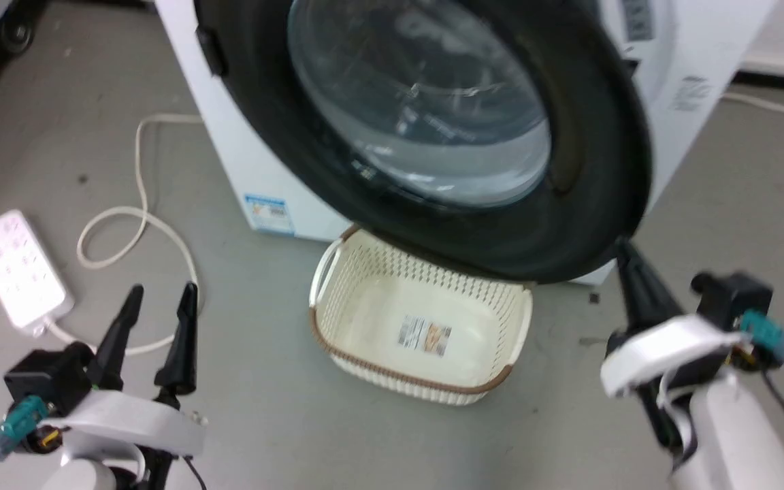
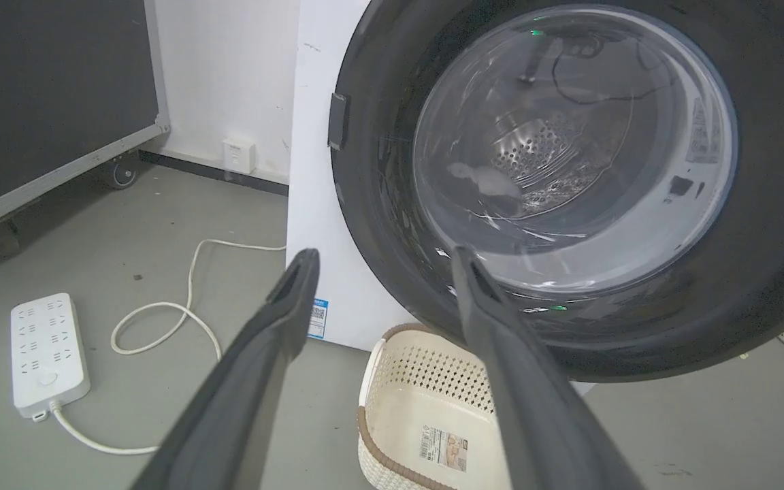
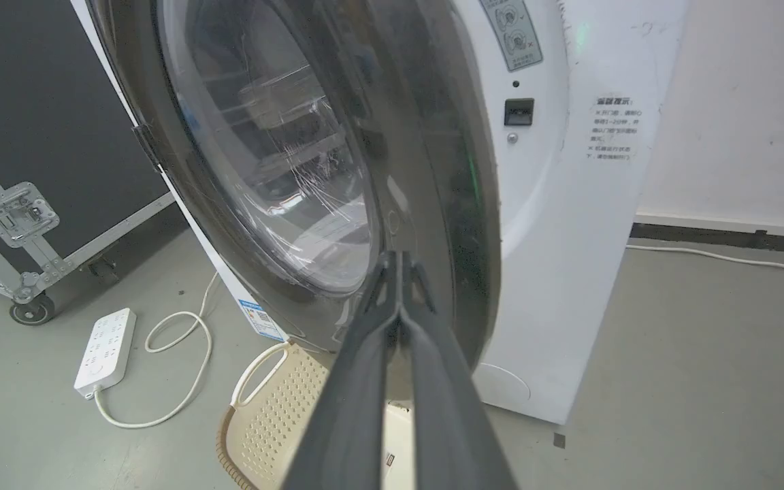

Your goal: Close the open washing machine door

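Note:
The washing machine door (image 1: 426, 102) has a wide glossy black rim and a bulging glass centre. It stands partly swung out from the white machine front (image 3: 569, 272); the latch slot (image 3: 518, 112) is uncovered. The door shows again in the left wrist view (image 2: 569, 156) and edge-on in the right wrist view (image 3: 276, 150). My right gripper (image 1: 627, 252) is shut with nothing held, its tip (image 3: 399, 258) at the rim's lower right edge. My left gripper (image 1: 162, 291) is open and empty, low at the left, well short of the door (image 2: 384, 255).
A cream perforated basket (image 1: 405, 378) sits on the floor under the door. A white power strip (image 1: 18, 269) and its looped cable (image 1: 140, 218) lie at the left. A black wheeled flight case (image 3: 24, 136) stands left of the machine. Bare grey floor lies to the right.

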Robot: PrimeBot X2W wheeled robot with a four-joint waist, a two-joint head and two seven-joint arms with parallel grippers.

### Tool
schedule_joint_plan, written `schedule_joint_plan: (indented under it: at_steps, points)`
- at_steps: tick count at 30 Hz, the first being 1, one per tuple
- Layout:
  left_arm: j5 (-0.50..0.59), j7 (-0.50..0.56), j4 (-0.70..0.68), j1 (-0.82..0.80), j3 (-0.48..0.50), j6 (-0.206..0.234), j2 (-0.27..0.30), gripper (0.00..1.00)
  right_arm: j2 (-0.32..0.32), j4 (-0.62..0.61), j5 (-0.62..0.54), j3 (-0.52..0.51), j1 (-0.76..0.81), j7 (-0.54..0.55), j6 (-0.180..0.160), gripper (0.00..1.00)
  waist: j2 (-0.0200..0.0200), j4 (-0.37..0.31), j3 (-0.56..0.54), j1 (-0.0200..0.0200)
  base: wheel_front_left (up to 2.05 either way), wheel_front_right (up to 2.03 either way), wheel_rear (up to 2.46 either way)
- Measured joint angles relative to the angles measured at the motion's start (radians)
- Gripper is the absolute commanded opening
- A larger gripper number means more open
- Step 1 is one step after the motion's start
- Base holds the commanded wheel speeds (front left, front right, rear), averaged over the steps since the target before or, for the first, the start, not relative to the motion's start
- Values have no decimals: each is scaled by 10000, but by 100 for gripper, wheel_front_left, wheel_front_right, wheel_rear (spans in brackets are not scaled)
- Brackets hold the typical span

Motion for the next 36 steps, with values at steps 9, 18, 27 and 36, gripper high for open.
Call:
schedule_joint_plan:
  at_steps: [9, 18, 27, 36]
  points:
    - [98, -96, 48, -454, 230, -278, 6, 100, 38, 1645, -405, -1191, -1897, -522, 25, 0, 0, 396, 922, -1, 0, 0, 0]
    - [196, -109, 13, -993, 399, -537, 0, 100, 35, 2347, -1555, -2731, -3765, -706, 19, 0, 0, 503, 1744, -1, 0, 0, 0]
    - [263, -178, 58, -1391, 558, -805, -6, 100, 33, 2823, -2491, -4000, -5534, -663, 17, 0, 0, 541, 2622, -1, 0, 0, 0]
    - [364, -182, 311, -1554, 658, -968, -86, 100, 40, 3436, -2844, -4383, -6211, -836, 19, 0, 0, 498, 2805, -1, 0, 0, 0]
